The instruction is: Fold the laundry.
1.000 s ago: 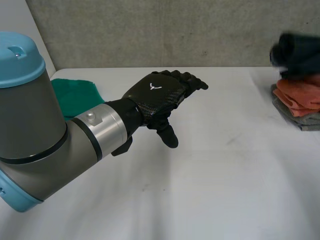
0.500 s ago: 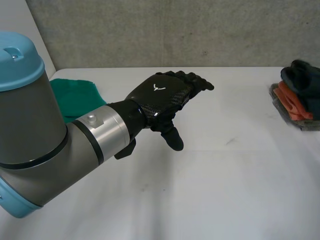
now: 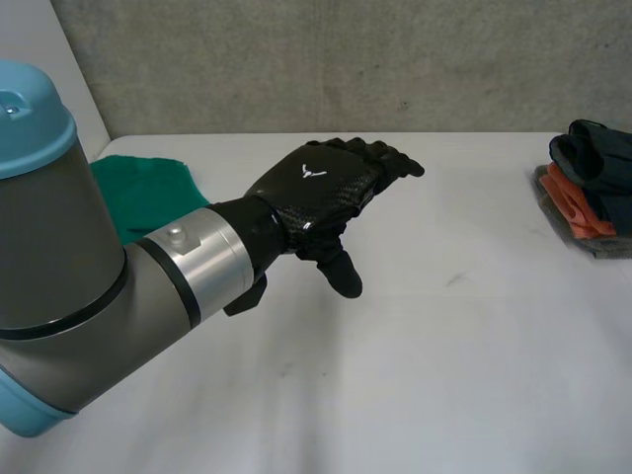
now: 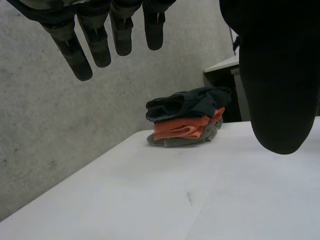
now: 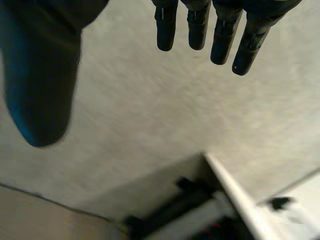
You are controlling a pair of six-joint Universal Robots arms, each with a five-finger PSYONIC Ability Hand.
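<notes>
My left hand (image 3: 316, 188) hovers open above the middle of the white table (image 3: 454, 355), fingers straight and thumb hanging down, holding nothing. In the left wrist view its fingers (image 4: 95, 45) and thumb point toward a stack of folded laundry (image 4: 187, 120): a dark navy piece on top, an orange one under it, a grey one at the base. That stack (image 3: 591, 193) lies at the table's far right edge. A green cloth (image 3: 148, 193) lies unfolded at the far left, partly hidden by my left arm. My right hand (image 5: 197, 25) is open with straight fingers, facing the concrete wall.
A grey concrete wall (image 3: 346, 59) runs behind the table's far edge. Bare white tabletop lies between the green cloth and the stack. My left forearm (image 3: 99, 286) reaches across the near left part.
A dark blurred shape over the stack one second ago was the navy piece, which now rests on top. My left hand drifted slightly right.
</notes>
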